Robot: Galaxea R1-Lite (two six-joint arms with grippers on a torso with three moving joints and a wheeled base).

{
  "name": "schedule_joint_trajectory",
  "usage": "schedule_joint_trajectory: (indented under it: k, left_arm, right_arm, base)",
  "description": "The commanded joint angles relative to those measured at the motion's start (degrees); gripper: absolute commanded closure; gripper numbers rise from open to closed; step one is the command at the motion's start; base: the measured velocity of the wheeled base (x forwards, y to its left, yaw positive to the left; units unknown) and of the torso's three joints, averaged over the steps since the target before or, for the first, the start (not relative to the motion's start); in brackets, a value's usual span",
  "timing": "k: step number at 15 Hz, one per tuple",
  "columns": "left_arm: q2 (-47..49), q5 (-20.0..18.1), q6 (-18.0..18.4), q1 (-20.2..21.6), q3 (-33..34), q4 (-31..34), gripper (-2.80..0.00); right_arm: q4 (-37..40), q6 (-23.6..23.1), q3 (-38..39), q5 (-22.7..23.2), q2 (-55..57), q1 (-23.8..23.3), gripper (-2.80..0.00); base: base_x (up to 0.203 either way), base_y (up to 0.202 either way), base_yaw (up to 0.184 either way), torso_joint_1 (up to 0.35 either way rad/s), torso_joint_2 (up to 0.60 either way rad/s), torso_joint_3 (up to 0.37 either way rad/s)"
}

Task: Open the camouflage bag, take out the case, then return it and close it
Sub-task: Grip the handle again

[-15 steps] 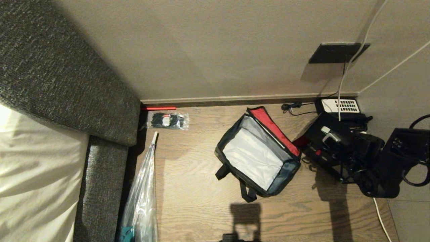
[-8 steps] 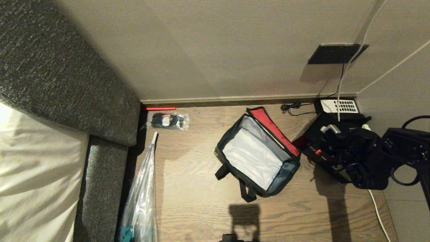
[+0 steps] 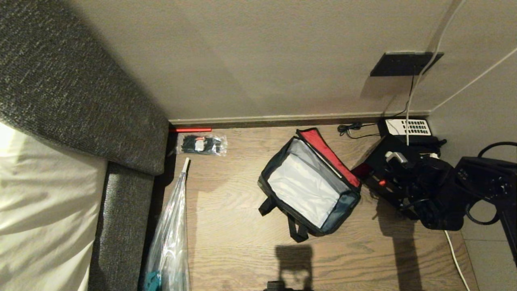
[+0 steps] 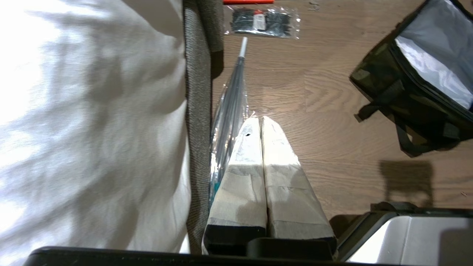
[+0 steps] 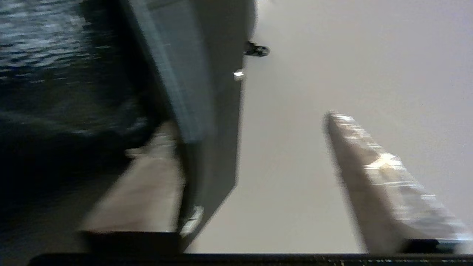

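The camouflage bag (image 3: 309, 184) lies open on the wooden floor. Its red lid (image 3: 329, 155) is flipped back and its silvery inside holds nothing. The black case (image 3: 377, 165), with its small red spot, stands just right of the bag below the telephone. My right gripper (image 3: 404, 163) is at the case with its fingers spread. In the right wrist view the case's dark edge (image 5: 207, 111) sits beside one finger (image 5: 147, 184), and the other finger (image 5: 384, 173) is well clear of it. My left gripper (image 4: 261, 122) is shut and parked above the floor, left of the bag (image 4: 402, 96).
A black telephone (image 3: 408, 127) with white keys and cables sits by the wall behind the case. A packet of black ties (image 3: 202, 144) and a long clear plastic bag (image 3: 169, 234) lie beside the grey upholstered bed side (image 3: 121, 210). A white cable (image 3: 454, 254) runs along the floor at right.
My right arm has shifted a little toward the wall over the case, and its fingers have drawn somewhat closer together. The bag and the left arm have not moved.
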Motion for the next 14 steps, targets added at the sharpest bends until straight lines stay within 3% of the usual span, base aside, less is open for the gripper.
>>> schedule_joint_trajectory:
  k: [1, 8, 14]
  left_arm:
    - [0.0, 0.0, 0.0, 0.0, 0.0, 0.0, 0.00]
    - [0.0, 0.0, 0.0, 0.0, 0.0, 0.0, 0.00]
    - [0.0, 0.0, 0.0, 0.0, 0.0, 0.0, 0.00]
  right_arm:
    - [-1.0, -0.3, 0.3, -2.0, 1.9, 0.0, 0.00]
    - [-4.0, -0.5, 0.0, -2.3, 2.5, 0.1, 0.00]
    - [-3.8, -0.1, 3.4, -2.6, -4.8, 0.4, 0.00]
  base:
    - [0.000, 0.000, 0.000, 0.000, 0.00, 0.000]
    - [0.000, 0.000, 0.000, 0.000, 0.00, 0.000]
    - [0.000, 0.000, 0.000, 0.000, 0.00, 0.000]
